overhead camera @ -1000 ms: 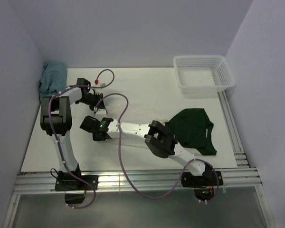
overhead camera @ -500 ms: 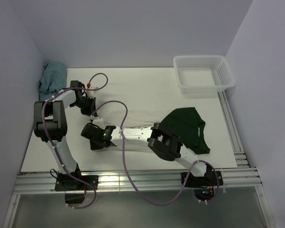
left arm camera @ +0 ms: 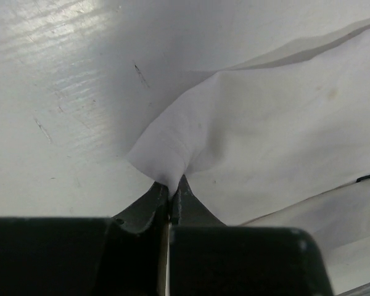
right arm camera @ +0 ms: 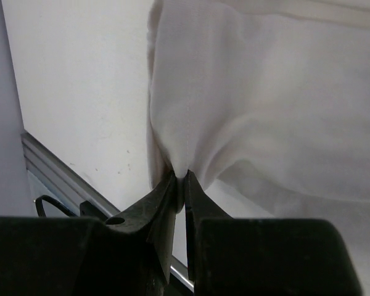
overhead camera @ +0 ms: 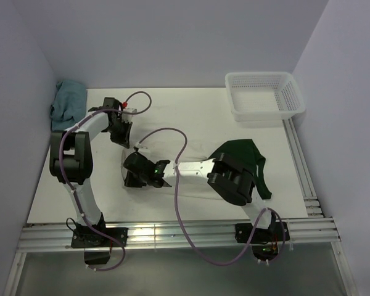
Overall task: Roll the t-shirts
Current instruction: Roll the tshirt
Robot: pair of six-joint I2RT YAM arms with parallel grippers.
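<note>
A cream-white t-shirt [overhead camera: 172,151] lies spread on the white table between my two grippers and is hard to tell from the tabletop. My left gripper [overhead camera: 121,131] is shut on a pinched corner of it [left arm camera: 171,185]; the white cloth [left arm camera: 265,123] fans out ahead. My right gripper [overhead camera: 143,177] is shut on a bunched edge [right arm camera: 184,176], and the fabric [right arm camera: 253,92] hangs in folds from it. A dark green garment [overhead camera: 243,163] lies at the right, partly under my right arm. I cannot tell whether it joins the white cloth.
A white mesh basket [overhead camera: 265,95] stands at the back right. A teal-blue cloth [overhead camera: 68,102] is bunched in the back left corner. Metal rails [overhead camera: 172,234] run along the near edge and the right side. Purple cables loop over the table's middle.
My right gripper has moved up with the shirt edge in it. My left gripper shifted slightly left. The green garment has shifted slightly to the left.
</note>
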